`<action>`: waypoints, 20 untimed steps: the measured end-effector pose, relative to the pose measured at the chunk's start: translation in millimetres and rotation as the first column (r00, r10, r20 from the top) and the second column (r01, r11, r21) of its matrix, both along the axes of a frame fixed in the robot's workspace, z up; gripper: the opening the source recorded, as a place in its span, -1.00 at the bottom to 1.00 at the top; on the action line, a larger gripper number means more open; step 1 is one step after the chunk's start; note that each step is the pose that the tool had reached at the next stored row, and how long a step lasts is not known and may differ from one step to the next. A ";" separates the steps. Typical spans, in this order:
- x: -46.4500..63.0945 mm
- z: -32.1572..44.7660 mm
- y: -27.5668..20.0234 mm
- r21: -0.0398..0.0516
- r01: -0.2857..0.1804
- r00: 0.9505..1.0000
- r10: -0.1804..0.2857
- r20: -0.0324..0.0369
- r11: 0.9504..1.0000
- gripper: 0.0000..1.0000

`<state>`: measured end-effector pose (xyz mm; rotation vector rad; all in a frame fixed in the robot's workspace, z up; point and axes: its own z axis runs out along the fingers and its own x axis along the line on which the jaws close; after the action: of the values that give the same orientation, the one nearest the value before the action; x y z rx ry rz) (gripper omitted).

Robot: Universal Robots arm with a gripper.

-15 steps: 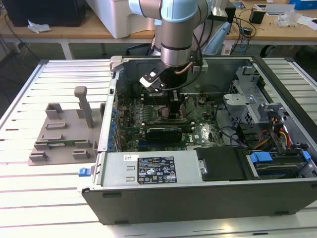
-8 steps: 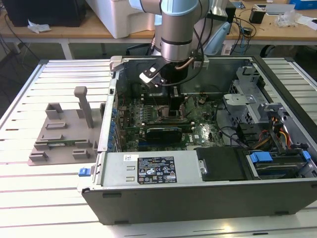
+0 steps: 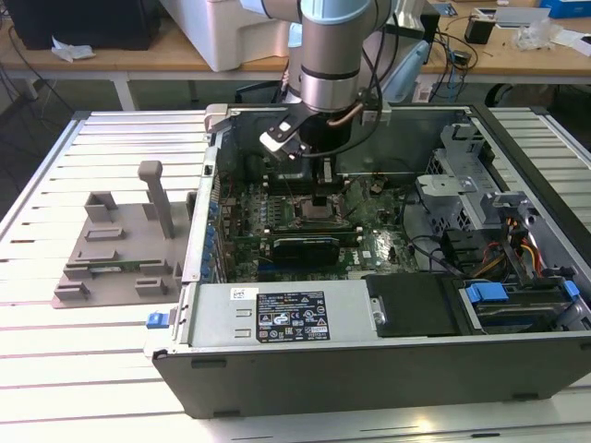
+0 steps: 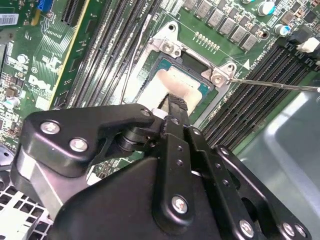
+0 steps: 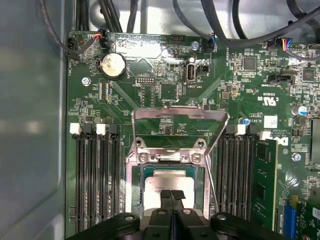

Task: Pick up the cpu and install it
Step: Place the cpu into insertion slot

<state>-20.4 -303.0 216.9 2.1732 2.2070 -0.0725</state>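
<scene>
cpu point(image 5: 167, 182): lies flat inside the socket point(image 5: 134, 192), silver top up and its edges square with the socket walls in both wrist views. Whether it is fully seated cannot be told.

Load frame point(image 5: 180, 114): hinged up off the socket, not clamped. The lever point(image 5: 214, 180) stands free beside the socket.

Gripper point(image 5: 172, 196): directly over the socket, fingers pressed together with nothing between them. The tips are at the cpu's top face; the second wrist view puts the gripper point(image 4: 176, 104) on or just above the metal, and actual contact cannot be confirmed.

Step in hand, as I judge it: the pick-up is done and the cpu is placed; the work is at seating it in the socket.

Any further move here calls for light, straight force. A sideways drag could shift the cpu in the socket, and the load frame is not yet down.
</scene>
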 end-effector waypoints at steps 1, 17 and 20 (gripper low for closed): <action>0.0 0.0 -0.7 0.002 0.000 1.000 0.000 0.000 1.000 -0.79; 0.0 56.4 -2.4 0.011 0.000 1.000 0.000 0.000 1.000 -0.79; 0.0 67.4 -2.3 0.011 0.000 1.000 0.000 0.000 1.000 -0.79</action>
<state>-20.4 -305.3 284.3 2.1788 2.2126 -0.0605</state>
